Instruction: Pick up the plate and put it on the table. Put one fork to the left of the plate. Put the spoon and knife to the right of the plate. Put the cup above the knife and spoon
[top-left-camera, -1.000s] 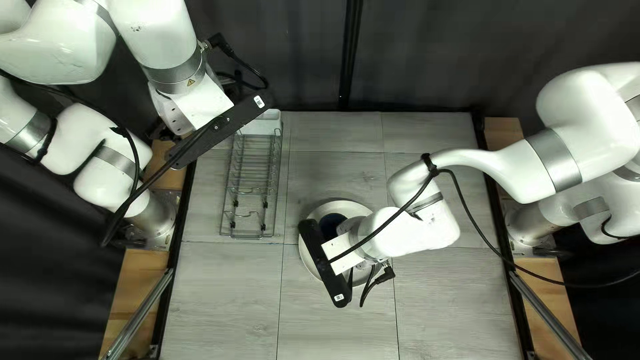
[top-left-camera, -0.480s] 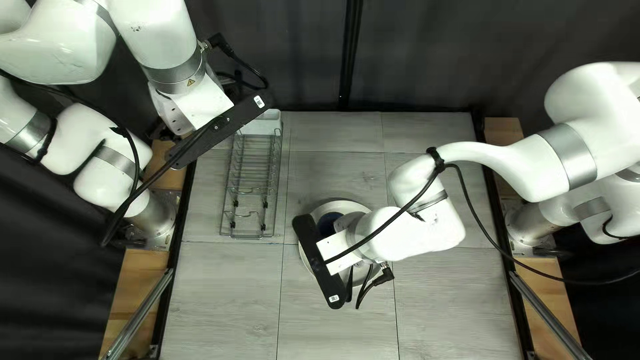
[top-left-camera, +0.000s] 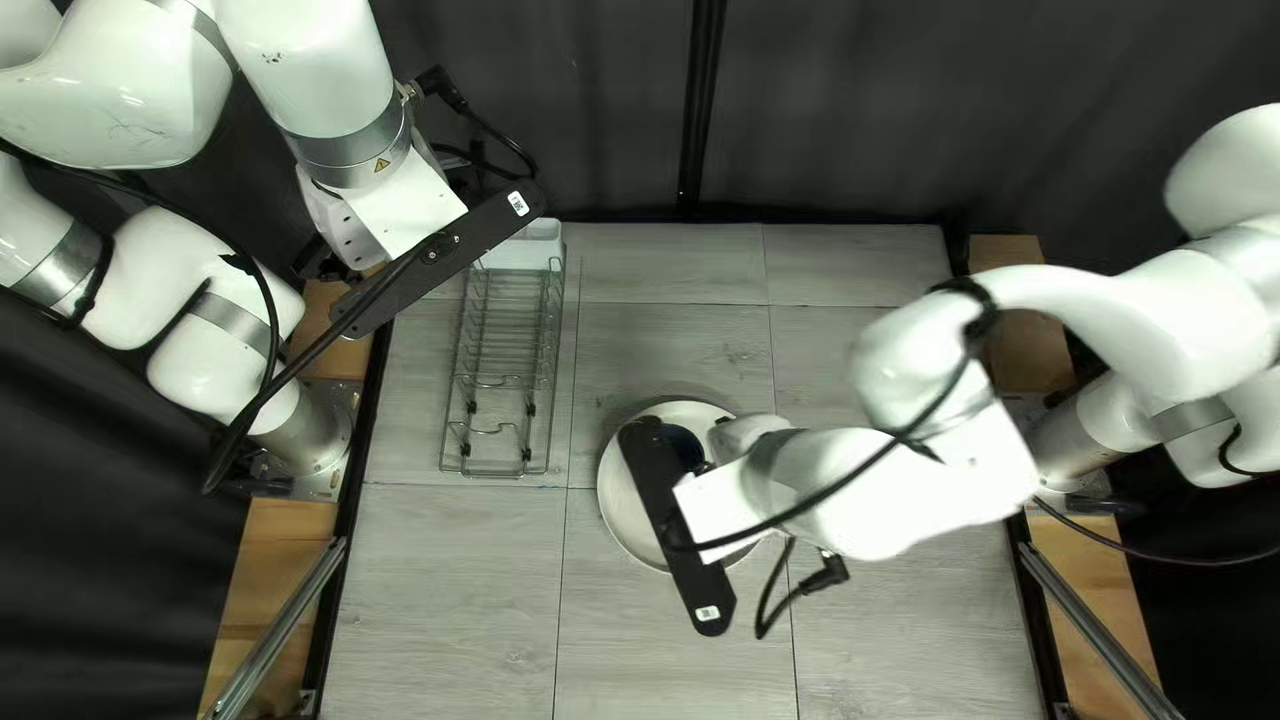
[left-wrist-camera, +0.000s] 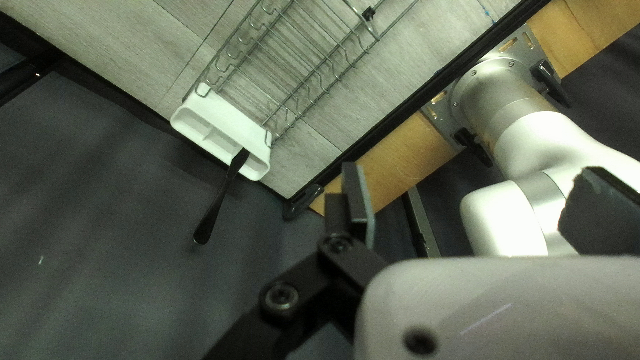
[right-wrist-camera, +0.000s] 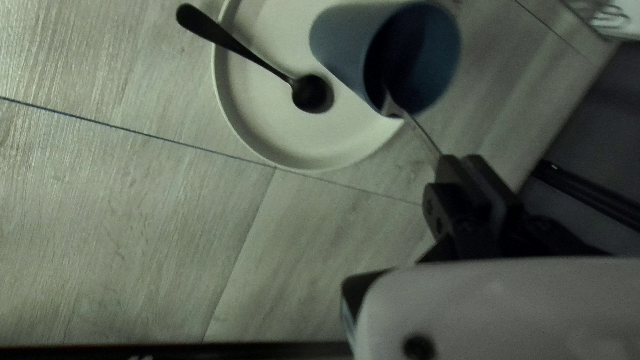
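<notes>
Over the pale plate (top-left-camera: 619,496) and partly hiding it is my right gripper (top-left-camera: 678,527) in the top left view. In the right wrist view, my right gripper (right-wrist-camera: 470,175) is shut on a thin metal utensil (right-wrist-camera: 419,132), whose far end overlaps the mouth of the blue cup (right-wrist-camera: 343,47); fork or knife, I cannot tell. Cup and black spoon (right-wrist-camera: 311,92) are on the plate (right-wrist-camera: 287,143), the spoon's handle across its rim. My left gripper (top-left-camera: 438,263) is at the table's far left corner; in its wrist view the left gripper (left-wrist-camera: 467,207) stands open, holding nothing.
A wire rack (top-left-camera: 504,380) stands on the table's left part. At its far end, the white holder (left-wrist-camera: 217,130) bears a black utensil (left-wrist-camera: 215,208) leaning out over the table's edge. My left arm's base (left-wrist-camera: 497,100) is beside the table.
My right arm has mainly raised its gripper, with only a little level movement. The left arm has stayed put.
</notes>
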